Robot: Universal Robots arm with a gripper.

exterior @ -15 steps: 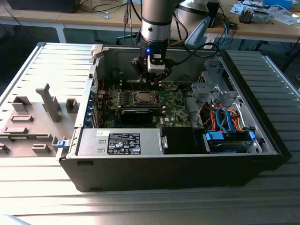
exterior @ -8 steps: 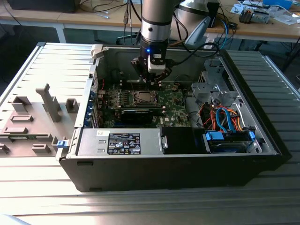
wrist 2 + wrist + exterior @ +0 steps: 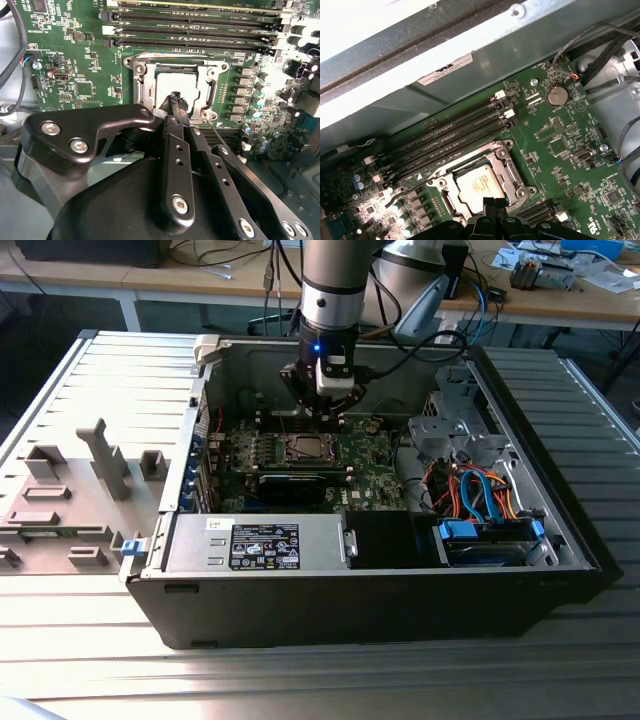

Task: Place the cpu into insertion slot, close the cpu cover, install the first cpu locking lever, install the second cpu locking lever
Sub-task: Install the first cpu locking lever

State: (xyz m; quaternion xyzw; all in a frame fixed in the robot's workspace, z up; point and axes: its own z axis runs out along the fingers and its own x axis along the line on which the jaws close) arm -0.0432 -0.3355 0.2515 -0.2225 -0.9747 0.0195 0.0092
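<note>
The cpu is seen lying flat in the insertion slot, its pale silver-grey face framed by the cpu cover, a thin stamped metal plate that appears already folded down around it. The gripper is poised just above the socket's near edge; its black fingers appear pressed together with nothing held between them. A thin wire locking lever is seen standing free beside the socket, apparently not yet latched. If the fingertips are pushed off-line, the springy lever could slip aside, or the green motherboard and its small components could be scraped. The long black memory slots lie just beyond.
</note>
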